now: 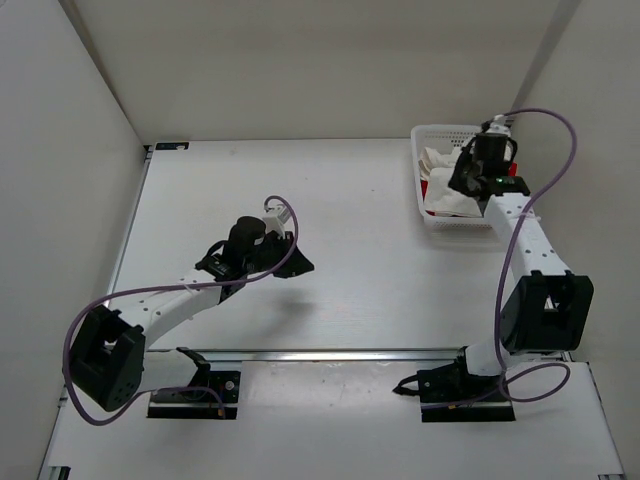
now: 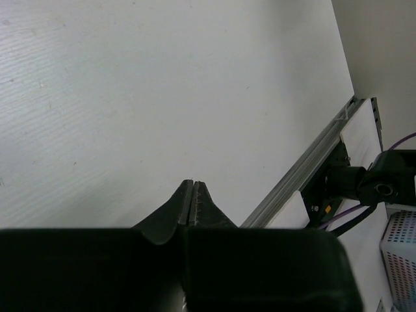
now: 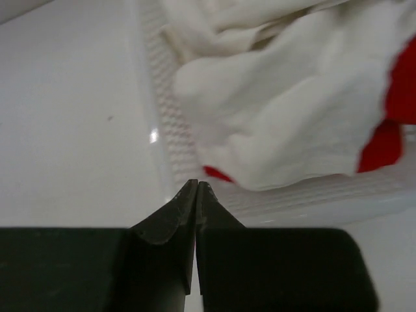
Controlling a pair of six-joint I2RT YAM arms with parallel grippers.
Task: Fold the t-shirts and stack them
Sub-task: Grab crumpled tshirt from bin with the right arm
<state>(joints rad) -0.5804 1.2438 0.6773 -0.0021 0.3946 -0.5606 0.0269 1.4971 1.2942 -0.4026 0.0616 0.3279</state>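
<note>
A crumpled cream-white t-shirt [image 1: 441,160] [image 3: 286,110] lies heaped in the white mesh basket [image 1: 417,190] at the back right. A bright red t-shirt [image 1: 428,188] [image 3: 392,110] shows under it in patches. My right gripper [image 1: 460,183] [image 3: 196,184] hovers above the basket's near wall [image 3: 325,195], jaws pressed together with nothing between them, just short of the cream cloth. My left gripper [image 1: 300,265] [image 2: 194,183] is shut and empty over bare table near the middle, far from the basket.
White walls enclose the table on the left, back and right. A metal rail [image 1: 330,352] [image 2: 305,169] crosses the near edge by the arm bases. The right arm's base mount [image 2: 364,185] and a white perforated object [image 2: 403,260] show in the left wrist view.
</note>
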